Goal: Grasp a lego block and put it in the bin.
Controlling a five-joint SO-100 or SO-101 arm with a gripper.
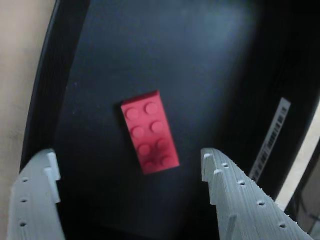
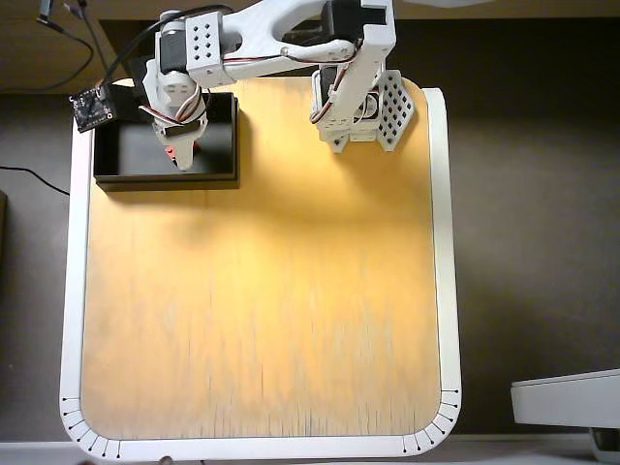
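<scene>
In the wrist view the red lego block (image 1: 150, 132) lies flat, studs up, on the dark floor of the black bin (image 1: 210, 60). My gripper (image 1: 129, 159) hangs above it, open, with one grey finger (image 1: 35, 195) at the lower left and the other at the lower right, neither touching the block. In the overhead view the gripper (image 2: 180, 153) points down into the bin (image 2: 121, 145) at the board's far left corner. A sliver of the red block (image 2: 170, 150) shows beside the fingers there.
A white barcode label (image 1: 270, 137) sits on the bin's right wall. The bin stands on a wooden board (image 2: 262, 291) with a white rim. The arm's base (image 2: 354, 107) is at the far edge, right of the middle, and a small circuit board (image 2: 92, 107) with cables lies left of the bin.
</scene>
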